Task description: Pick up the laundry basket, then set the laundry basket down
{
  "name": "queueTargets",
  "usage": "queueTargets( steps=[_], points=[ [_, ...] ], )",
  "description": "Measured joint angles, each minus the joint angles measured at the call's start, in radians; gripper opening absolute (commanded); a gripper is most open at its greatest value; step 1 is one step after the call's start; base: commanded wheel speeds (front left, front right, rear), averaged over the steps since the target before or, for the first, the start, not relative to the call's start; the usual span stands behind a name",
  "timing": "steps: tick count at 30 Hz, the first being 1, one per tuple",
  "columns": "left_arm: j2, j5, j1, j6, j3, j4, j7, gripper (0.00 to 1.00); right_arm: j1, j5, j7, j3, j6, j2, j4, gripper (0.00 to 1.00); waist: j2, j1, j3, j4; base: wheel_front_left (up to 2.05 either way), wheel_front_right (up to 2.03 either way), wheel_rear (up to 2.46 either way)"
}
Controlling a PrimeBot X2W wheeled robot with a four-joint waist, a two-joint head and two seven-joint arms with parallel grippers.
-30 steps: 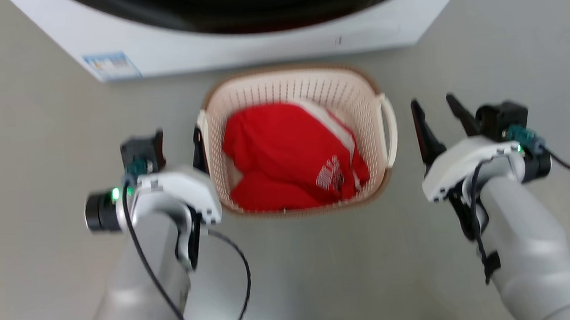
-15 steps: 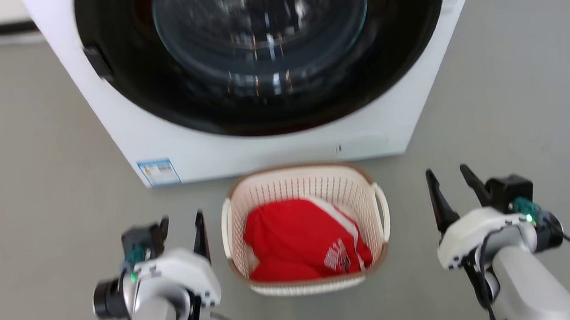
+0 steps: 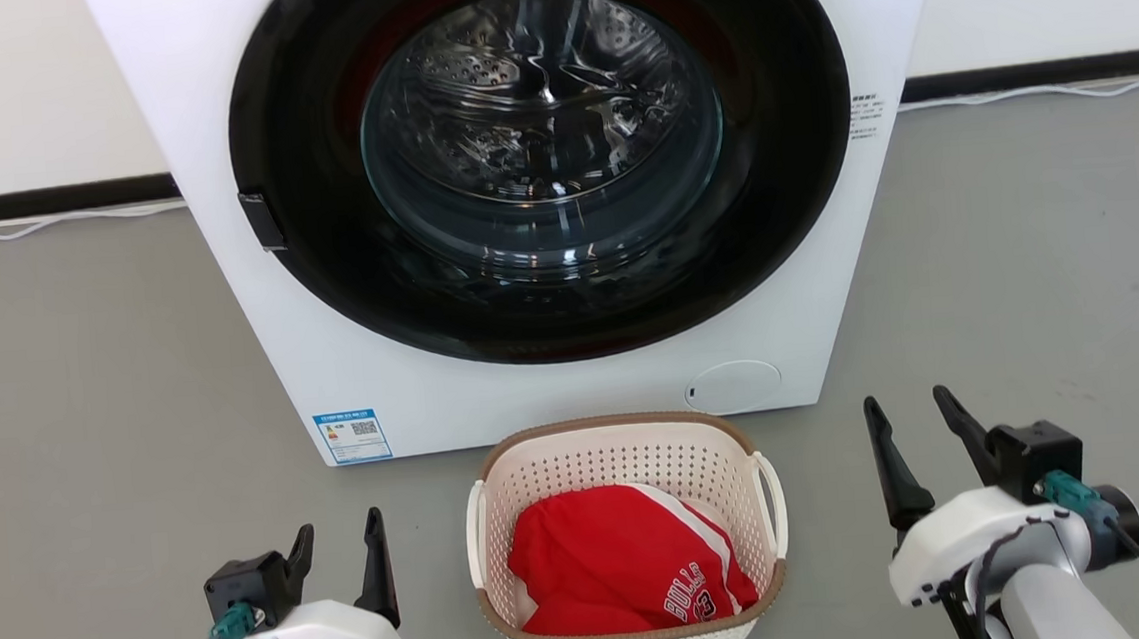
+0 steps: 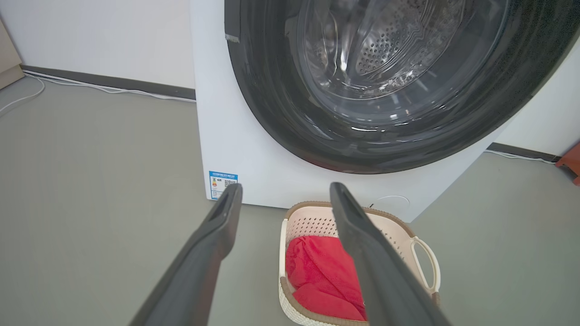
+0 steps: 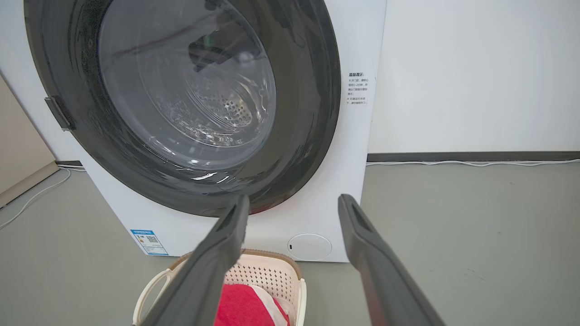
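Head view tilted up since; laundry basket [image 3: 620, 461] apparently unmoved; left gripper [image 3: 339, 524], right gripper [image 3: 904, 398] spread, empty.

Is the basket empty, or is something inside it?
Not empty. The laundry basket holds a crumpled red garment with white trim, covering most of its bottom.

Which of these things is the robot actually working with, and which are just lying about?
In the job: laundry basket; left end effector; right end effector (both open, empty).
Just there: washing machine; red jersey in the basket; white cable by the wall.
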Motion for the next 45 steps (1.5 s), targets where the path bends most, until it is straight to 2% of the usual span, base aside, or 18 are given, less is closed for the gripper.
queueTargets(
  steps=[8, 18, 45],
  points=[
    [0.000, -0.006, 0.058, 0.004, -0.005, -0.072, 0.000, 1.00, 0.054, 0.000, 0.000, -0.010, 0.000, 0.000, -0.040, 1.00, 0.0000, 0.0000, -0.022, 0.012, 0.00, 0.00, 0.00],
    [0.001, -0.012, 0.060, 0.020, -0.007, -0.074, 0.000, 1.00, 0.068, -0.001, 0.000, -0.020, 0.000, 0.000, -0.043, 1.00, 0.0000, 0.0000, -0.038, 0.010, 0.00, 0.00, 0.00],
    [0.001, -0.022, 0.061, 0.030, -0.005, -0.096, 0.000, 1.00, 0.068, -0.003, 0.000, -0.016, 0.000, 0.001, -0.044, 1.00, 0.0000, 0.0000, -0.048, 0.024, 0.00, 0.00, 0.00]
  ],
)
